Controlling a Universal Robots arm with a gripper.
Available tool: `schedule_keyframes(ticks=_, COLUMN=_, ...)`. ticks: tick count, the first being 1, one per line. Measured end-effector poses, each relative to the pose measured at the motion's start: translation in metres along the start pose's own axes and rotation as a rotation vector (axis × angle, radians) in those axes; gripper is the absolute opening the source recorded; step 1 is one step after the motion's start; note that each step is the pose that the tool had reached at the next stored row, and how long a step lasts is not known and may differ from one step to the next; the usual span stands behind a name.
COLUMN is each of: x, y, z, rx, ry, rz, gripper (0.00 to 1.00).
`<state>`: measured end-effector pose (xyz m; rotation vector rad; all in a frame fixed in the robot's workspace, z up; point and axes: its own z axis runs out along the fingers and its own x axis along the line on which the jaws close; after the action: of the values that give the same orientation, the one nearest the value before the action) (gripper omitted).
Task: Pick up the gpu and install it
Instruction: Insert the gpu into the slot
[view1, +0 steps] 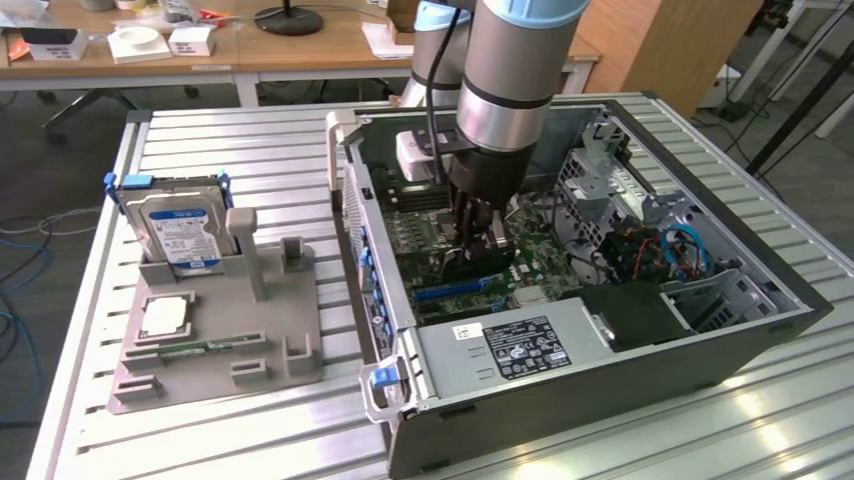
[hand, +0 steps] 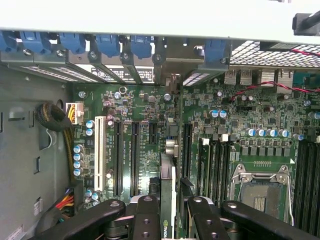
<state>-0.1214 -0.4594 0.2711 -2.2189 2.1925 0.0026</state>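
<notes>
Exterior view: arm reaching down into open computer case (view1: 614, 385), case lying on slatted metal table (view1: 240, 150); gripper (view1: 474, 235) pinching the gpu (view1: 470, 268), card hanging upright over the board near the case's middle; hard drive (view1: 180, 232) standing in grey fixture (view1: 280, 330) near the table's edge at the exterior view's left. Wrist view: gripper (hand: 171, 202) clamping the gpu (hand: 167, 172) edge-on between its fingers (hand: 147, 215), card sitting over the motherboard (hand: 145, 105) slots; contact with a slot cannot be told

The hand (hand: 171, 207) partly covers the gpu (hand: 167, 175), whose near end is cut off.
</notes>
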Motion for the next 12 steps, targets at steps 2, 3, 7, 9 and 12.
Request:
schedule_keyframes(ticks=2, x=0.0000, y=0.0001, z=0.0000, rx=0.0014, ry=0.0000, rz=0.000, gripper=0.26)
schedule_keyframes(ticks=3, x=0.0000, y=0.0002, z=0.0000, rx=0.0021, ry=-0.0001, rz=0.000, gripper=0.26)
schedule_keyframes(ticks=7, x=0.0000, y=0.0008, z=0.0001, rx=0.0027, ry=0.0000, rz=-0.001, gripper=0.26)
schedule_keyframes(ticks=9, x=0.0000, y=0.0011, z=0.0000, rx=0.0030, ry=0.0000, rz=-0.002, gripper=0.26)
schedule_keyframes(ticks=12, x=0.0000, y=0.0011, z=0.0001, rx=0.0031, ry=-0.0001, rz=-0.002, gripper=0.26)
